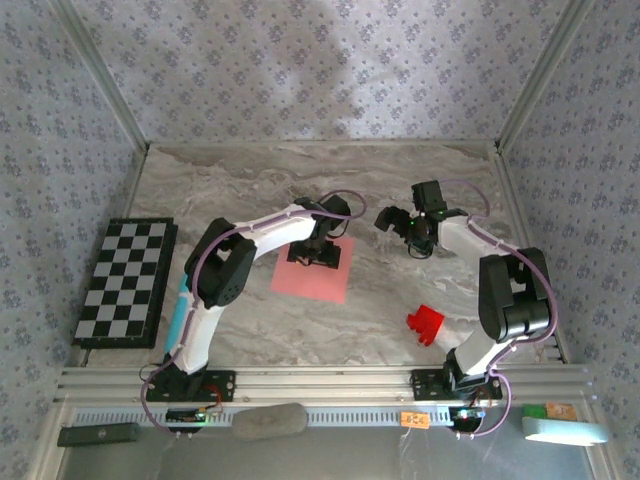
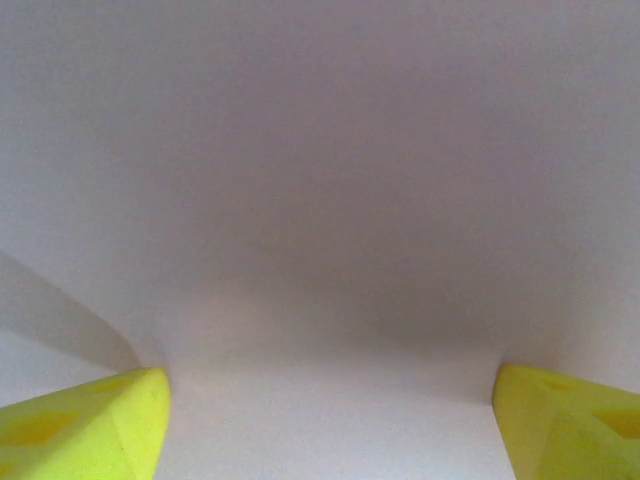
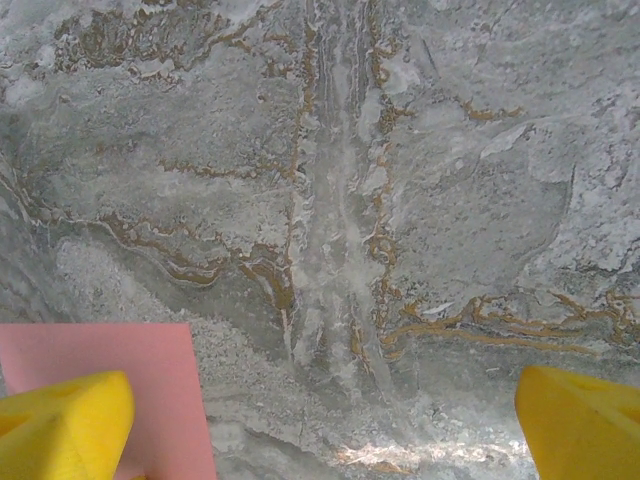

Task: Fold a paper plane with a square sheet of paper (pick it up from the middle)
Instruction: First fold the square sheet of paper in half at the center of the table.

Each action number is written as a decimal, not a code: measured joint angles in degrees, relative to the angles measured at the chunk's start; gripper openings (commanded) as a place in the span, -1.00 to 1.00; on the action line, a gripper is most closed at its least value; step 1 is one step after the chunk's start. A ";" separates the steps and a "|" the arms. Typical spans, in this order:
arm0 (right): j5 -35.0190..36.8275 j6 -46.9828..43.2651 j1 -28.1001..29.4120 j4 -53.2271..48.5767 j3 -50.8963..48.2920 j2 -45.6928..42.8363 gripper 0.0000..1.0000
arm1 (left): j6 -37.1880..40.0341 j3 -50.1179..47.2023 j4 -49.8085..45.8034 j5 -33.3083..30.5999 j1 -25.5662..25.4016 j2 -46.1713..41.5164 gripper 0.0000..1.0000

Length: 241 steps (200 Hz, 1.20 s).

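The square sheet of paper [image 1: 318, 278], salmon pink, lies flat on the marble table [image 1: 400, 180] in the middle. My left gripper [image 1: 313, 255] points down onto the sheet's far part. In the left wrist view its yellow fingertips [image 2: 90, 425] stand wide apart on the pale paper [image 2: 320, 200], and a low ridge of paper runs between them; the left gripper [image 2: 330, 425] is open. My right gripper [image 1: 398, 225] hovers over bare marble to the right of the sheet. This right gripper [image 3: 325, 425] is open and holds nothing; a corner of the sheet [image 3: 165, 350] sits by its left fingertip [image 3: 60, 430].
A small red block [image 1: 425, 322] sits on the table near the right arm's base. A black-and-white chequered board [image 1: 125, 280] lies along the left side. Patterned walls [image 1: 320, 60] close in the table at the back and sides.
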 measured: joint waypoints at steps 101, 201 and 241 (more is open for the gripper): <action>-0.44 0.00 -0.11 0.09 0.00 1.18 1.00 | -1.31 -4.07 4.52 1.38 0.70 -1.88 0.44; -3.08 0.50 -0.92 4.00 -2.38 0.33 1.00 | -1.99 -11.45 12.48 12.92 4.33 -8.35 -0.42; -7.93 0.61 -1.14 8.98 -4.46 -2.62 0.97 | -5.09 -17.09 24.20 25.99 7.21 -17.86 -0.47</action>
